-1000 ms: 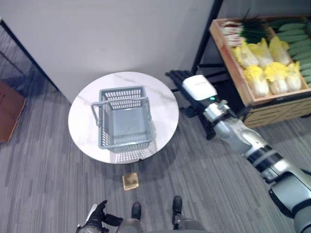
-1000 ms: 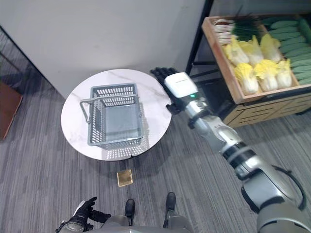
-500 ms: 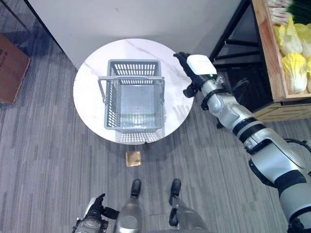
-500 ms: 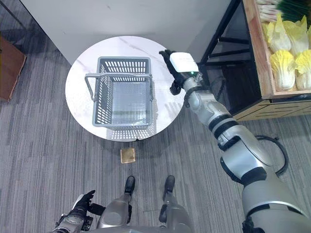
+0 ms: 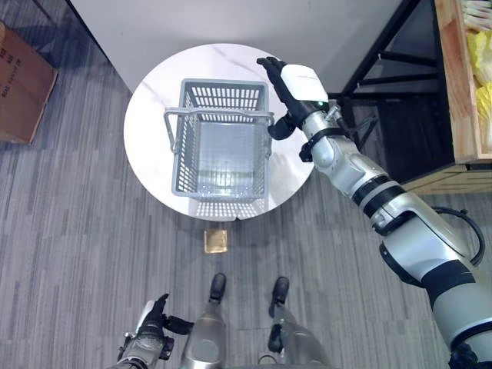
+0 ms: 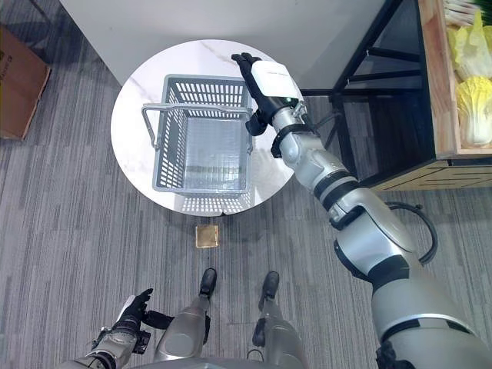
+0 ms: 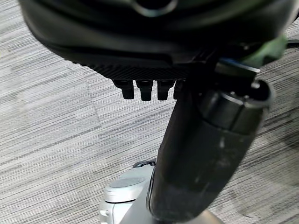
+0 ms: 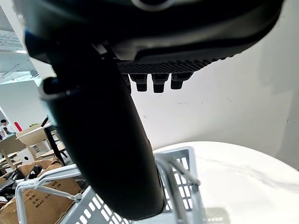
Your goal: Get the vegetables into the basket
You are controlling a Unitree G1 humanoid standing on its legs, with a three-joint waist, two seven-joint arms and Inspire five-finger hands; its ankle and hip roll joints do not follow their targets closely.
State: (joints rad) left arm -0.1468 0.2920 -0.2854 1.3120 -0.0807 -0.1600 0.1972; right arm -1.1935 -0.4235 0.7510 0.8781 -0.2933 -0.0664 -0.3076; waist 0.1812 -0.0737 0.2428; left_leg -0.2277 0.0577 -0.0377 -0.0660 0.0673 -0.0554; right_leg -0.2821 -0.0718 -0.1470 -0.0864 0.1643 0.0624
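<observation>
Barely begun: basket (image 5: pixel 222 146) empty on the table (image 5: pixel 146 123), vegetables (image 6: pixel 473 96) well apart in the crate (image 6: pixel 432 84), right hand (image 6: pixel 260 81) over the basket's rim with fingers seemingly straight, holding nothing, left hand (image 6: pixel 132 316) idle, relaxed.

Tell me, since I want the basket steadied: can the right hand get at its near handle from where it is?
Probably yes. The right hand, fingers straight and holding nothing, hangs at the grey basket's right rim, with its handle just beside it on the round table and nothing between.
</observation>
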